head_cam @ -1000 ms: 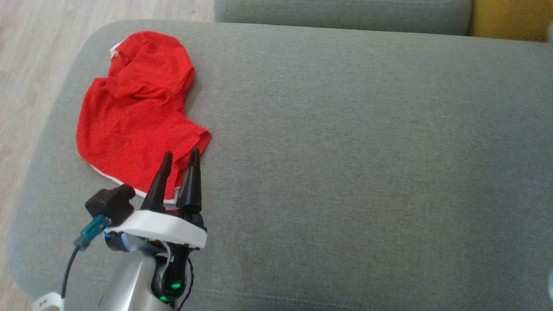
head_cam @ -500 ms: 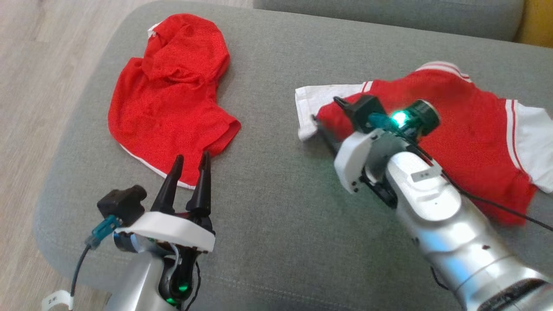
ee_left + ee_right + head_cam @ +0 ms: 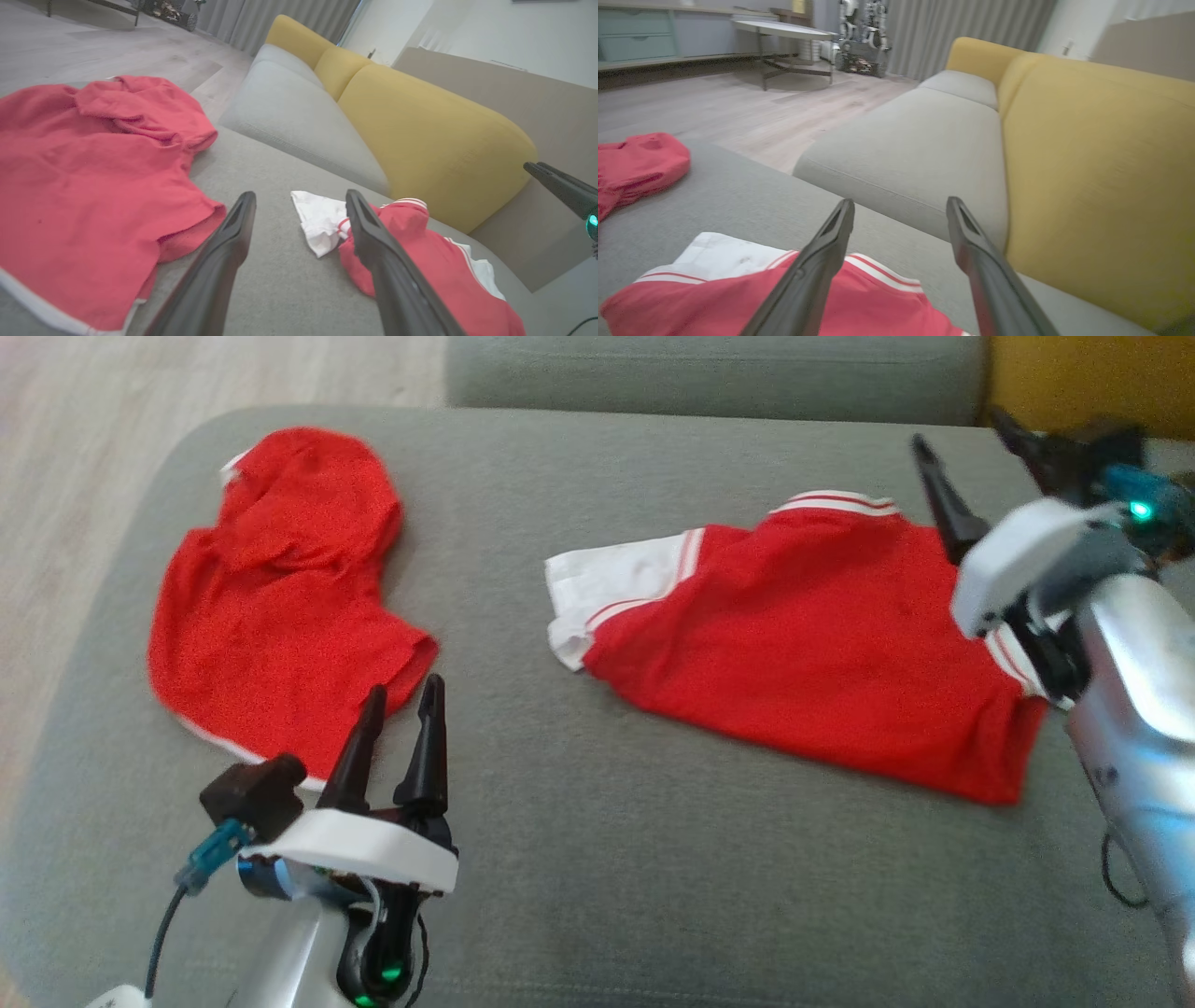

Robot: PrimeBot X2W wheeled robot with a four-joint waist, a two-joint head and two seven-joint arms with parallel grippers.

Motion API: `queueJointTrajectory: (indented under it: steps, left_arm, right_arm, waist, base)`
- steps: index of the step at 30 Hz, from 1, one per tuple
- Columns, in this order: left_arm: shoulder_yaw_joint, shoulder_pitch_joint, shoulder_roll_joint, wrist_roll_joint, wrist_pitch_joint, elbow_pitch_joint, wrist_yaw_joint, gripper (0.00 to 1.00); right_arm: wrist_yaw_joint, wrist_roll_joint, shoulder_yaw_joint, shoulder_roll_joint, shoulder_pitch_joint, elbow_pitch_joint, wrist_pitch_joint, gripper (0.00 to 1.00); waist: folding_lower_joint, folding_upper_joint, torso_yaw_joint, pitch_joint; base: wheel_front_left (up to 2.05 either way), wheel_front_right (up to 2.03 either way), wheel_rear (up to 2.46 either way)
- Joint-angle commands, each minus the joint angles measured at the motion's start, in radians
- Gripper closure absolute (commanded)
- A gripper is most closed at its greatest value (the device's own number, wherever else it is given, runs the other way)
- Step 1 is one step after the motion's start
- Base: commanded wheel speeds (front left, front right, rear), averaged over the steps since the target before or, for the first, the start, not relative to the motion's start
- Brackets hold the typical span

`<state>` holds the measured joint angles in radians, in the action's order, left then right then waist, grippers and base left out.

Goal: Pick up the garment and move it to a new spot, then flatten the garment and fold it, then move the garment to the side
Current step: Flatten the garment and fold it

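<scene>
Two red garments lay on the grey sofa seat (image 3: 579, 859). The shirt (image 3: 803, 653), with white sleeves, was spread mostly flat toward the right, well apart from the plain top (image 3: 271, 607) at the left end. The left gripper (image 3: 404, 687) hovered near the top's hem, its fingers spread and empty. The right gripper (image 3: 900, 201) hung over the shirt's far right edge, fingers apart, holding nothing.
</scene>
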<state>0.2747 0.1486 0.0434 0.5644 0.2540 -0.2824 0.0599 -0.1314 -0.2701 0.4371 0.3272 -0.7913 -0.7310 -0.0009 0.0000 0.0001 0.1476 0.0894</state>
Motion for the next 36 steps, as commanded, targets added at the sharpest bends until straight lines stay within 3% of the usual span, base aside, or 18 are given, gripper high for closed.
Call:
queueJointTrajectory:
  steps: [1, 5, 11, 14, 19, 29, 36]
  left_arm:
    - [-0.038, 0.029, 0.007, 0.001, 0.008, 0.046, -0.007, 0.0]
    - [-0.04, 0.031, 0.007, 0.0, 0.008, 0.074, -0.012, 0.0]
    - [-0.047, 0.032, 0.007, -0.004, 0.008, 0.107, -0.013, 0.0]
    - [-0.05, 0.03, 0.007, -0.01, 0.008, 0.111, -0.011, 0.0]
    - [-0.052, 0.034, 0.007, -0.016, 0.008, 0.11, -0.006, 0.0]
    - [-0.044, 0.05, 0.007, -0.016, 0.008, 0.102, 0.002, 0.0]
    - [-0.03, 0.071, 0.007, -0.026, 0.008, 0.094, 0.011, 0.0]
  right_arm:
    - [0.001, -0.001, -0.039, 0.009, 0.043, 0.056, -0.02, 0.0]
    - [0.001, 0.063, -0.188, 0.007, 0.153, 0.136, -0.053, 0.0]
    - [0.001, 0.144, -0.432, -0.14, 0.372, 0.337, -0.081, 0.0]
    - [0.001, 0.179, -0.498, -0.213, 0.464, 0.433, -0.086, 0.0]
    - [0.001, 0.208, -0.547, -0.257, 0.541, 0.526, -0.078, 0.0]
    - [0.001, 0.225, -0.596, -0.272, 0.518, 0.557, -0.037, 0.0]
    - [0.001, 0.261, -0.74, -0.274, 0.385, 0.455, 0.064, 0.0]
  waist:
    - [0.0, -0.0001, -0.052, -0.024]
    - [0.0, -0.0001, -0.096, -0.028]
    - [0.0, -0.0001, -0.135, -0.013]
    - [0.0, -0.0001, -0.145, -0.005]
    - [0.0, -0.0001, -0.145, 0.01]
    - [0.0, -0.0001, -0.103, 0.043]
    - [0.0, -0.0001, -0.057, 0.112]
  base:
    - [0.0, 0.0, 0.0]
    - [0.0, 0.0, 0.0]
    - [0.0, 0.0, 0.0]
    - [0.0, 0.0, 0.0]
    - [0.0, 0.0, 0.0]
    - [0.0, 0.0, 0.0]
    - [0.0, 0.0, 0.0]
